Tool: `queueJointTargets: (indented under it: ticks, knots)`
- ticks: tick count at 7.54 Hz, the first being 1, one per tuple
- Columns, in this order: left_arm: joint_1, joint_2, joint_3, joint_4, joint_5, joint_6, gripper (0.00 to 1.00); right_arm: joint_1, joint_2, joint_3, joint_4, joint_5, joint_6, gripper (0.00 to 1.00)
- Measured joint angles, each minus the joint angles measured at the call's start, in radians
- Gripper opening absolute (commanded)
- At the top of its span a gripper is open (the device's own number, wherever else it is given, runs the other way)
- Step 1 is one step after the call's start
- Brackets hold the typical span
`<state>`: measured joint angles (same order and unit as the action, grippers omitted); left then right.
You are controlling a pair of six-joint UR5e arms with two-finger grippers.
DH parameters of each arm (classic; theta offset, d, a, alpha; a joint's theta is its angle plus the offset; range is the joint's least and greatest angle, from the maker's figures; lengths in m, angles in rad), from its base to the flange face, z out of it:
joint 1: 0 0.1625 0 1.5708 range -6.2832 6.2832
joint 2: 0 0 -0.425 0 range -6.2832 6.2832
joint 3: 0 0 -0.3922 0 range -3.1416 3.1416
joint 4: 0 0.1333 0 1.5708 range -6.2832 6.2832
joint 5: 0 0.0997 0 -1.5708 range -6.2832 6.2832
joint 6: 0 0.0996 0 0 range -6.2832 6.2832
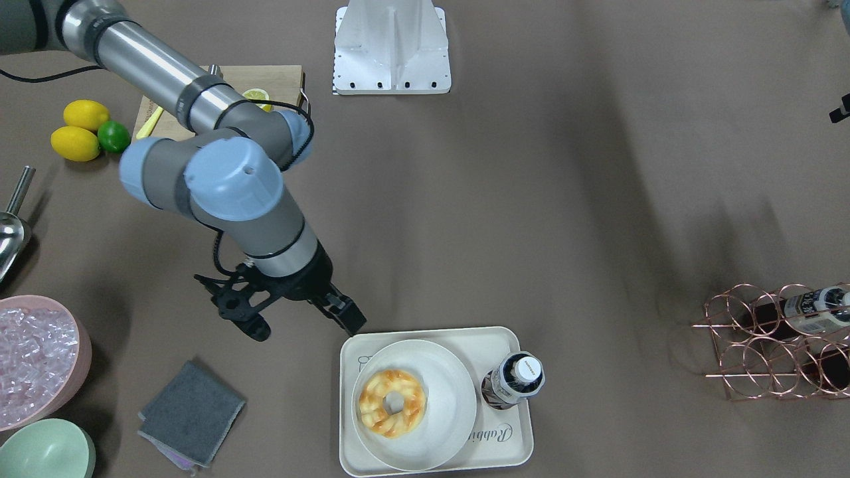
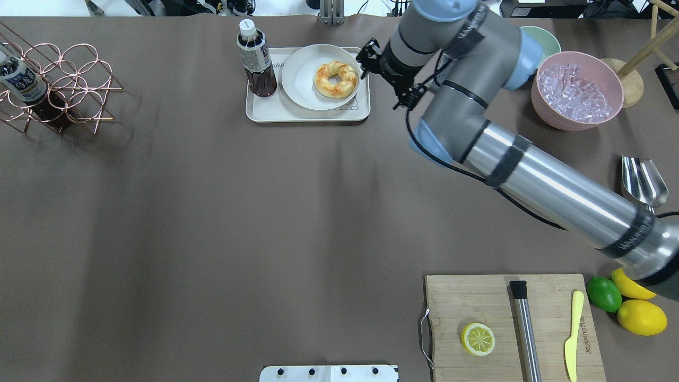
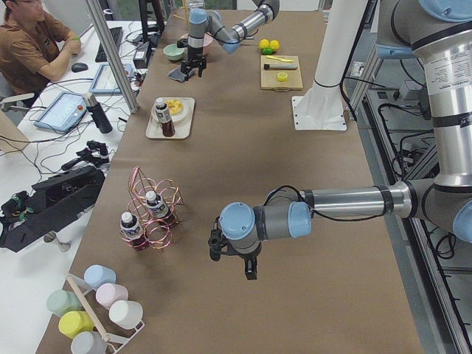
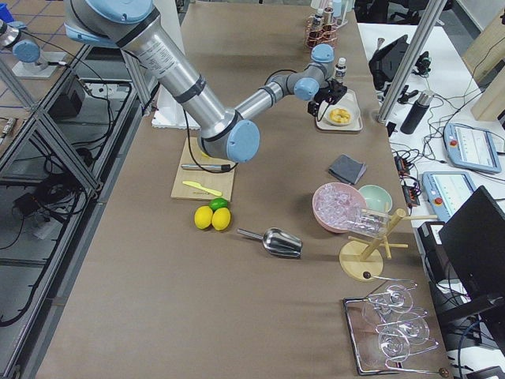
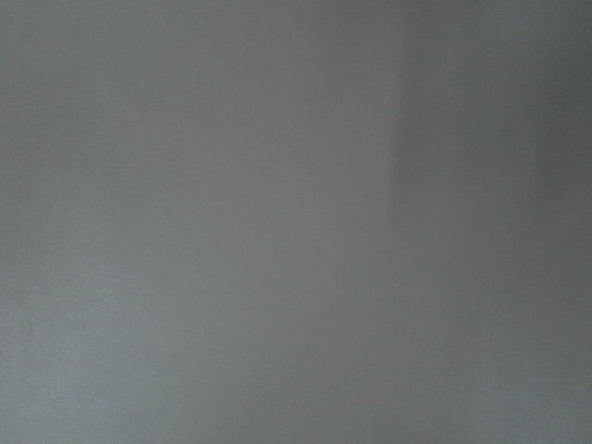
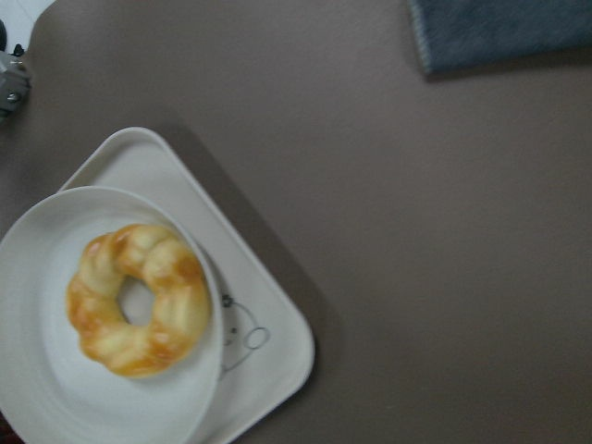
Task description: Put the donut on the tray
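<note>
Front-facing exterior: the right gripper (image 1: pixel 302 323) hangs with its jaws spread wide and nothing between them. One fingertip (image 1: pixel 352 322) stands close to a corner of the tray (image 1: pixel 518 455). The donut (image 1: pixel 392 403) lies past that fingertip, outside the jaws, in a round cream plate (image 1: pixel 455 405) that sits on the tray. A capped bottle (image 1: pixel 514 378) stands on the tray beyond the plate, farther still from the jaws.

Overhead exterior: same layout. The donut is clear of the jaws, and the plate rim lies between them and it.

Exterior left: the left gripper (image 3: pixel 233 259) hovers over bare table, well apart from the tray. You cannot tell from here whether its jaws are spread or closed.

Exterior right: the tray is small and far off, and the view adds nothing sure.

Left wrist: plain grey surface only.

Right wrist: the jaws do not show. The donut sits flat in the plate, with the tray's rabbit drawing beside it and a grey cloth (image 6: pixel 504 32) well off.

Handling, as a judgement:
- Expect it to be light and soft, and likely to squash under a hard squeeze.
- The braided lumps should give the pads some bite, so it is probably not slippery.
- The hole looks too small for a finger, so span the whole ring across its outer edge and close gently.
- Watch the plate rim on the way down.
</note>
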<state>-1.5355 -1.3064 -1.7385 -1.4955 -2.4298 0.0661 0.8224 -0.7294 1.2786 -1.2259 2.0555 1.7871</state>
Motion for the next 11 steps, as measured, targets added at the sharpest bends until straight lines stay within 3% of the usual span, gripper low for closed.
queueJointTargets:
  ticks: [2, 5, 9, 11]
  knots:
    - [0.0, -0.001, 0.0, 0.0, 0.0, 0.0, 0.98, 0.051, -0.201, 0.231, -0.133, 0.063, -0.239, 1.0]
    - [0.0, -0.003, 0.007, -0.002, 0.0, 0.001, 0.98, 0.235, -0.555, 0.421, -0.183, 0.25, -0.751, 1.0]
    - [0.0, -0.002, 0.007, -0.002, 0.0, 0.001, 0.98, 0.46, -0.923, 0.471, -0.181, 0.306, -1.3, 1.0]
    - [0.0, -0.002, 0.008, -0.002, 0.001, 0.001, 0.98, 0.54, -1.001, 0.464, -0.184, 0.305, -1.466, 1.0]
